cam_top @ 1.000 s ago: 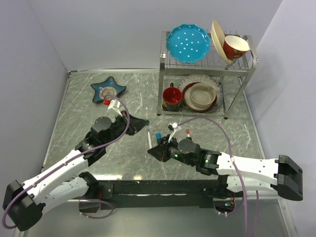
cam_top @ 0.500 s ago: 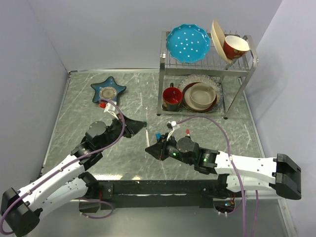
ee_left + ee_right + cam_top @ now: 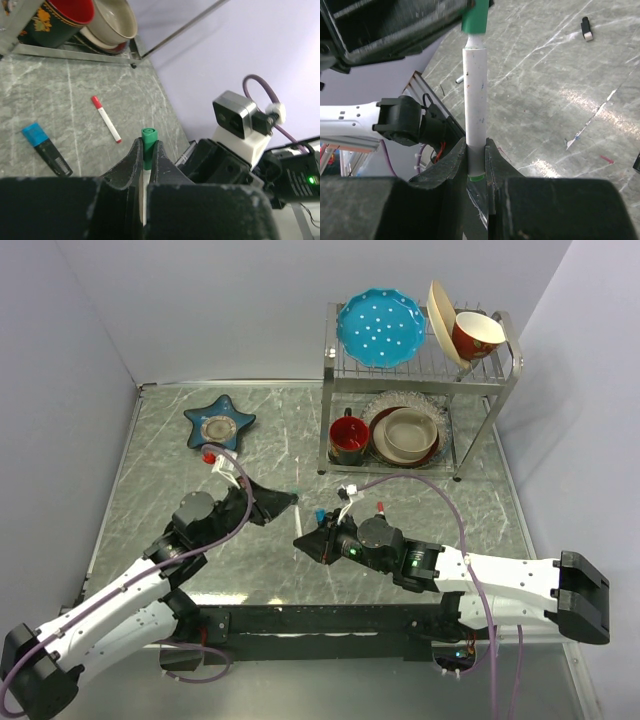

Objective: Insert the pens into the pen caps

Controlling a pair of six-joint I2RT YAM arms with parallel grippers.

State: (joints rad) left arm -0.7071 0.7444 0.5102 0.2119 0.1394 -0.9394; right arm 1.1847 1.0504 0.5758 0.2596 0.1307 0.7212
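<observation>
robot lab test cell: bare pale walls (image 3: 250,310) around a marble-look table (image 3: 290,420), staged dish rack (image 3: 420,368)

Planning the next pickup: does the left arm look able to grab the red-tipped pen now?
Probably not yet: the left gripper is shut on the green cap. The red-tipped pen itself lies uncovered on the table.
</observation>
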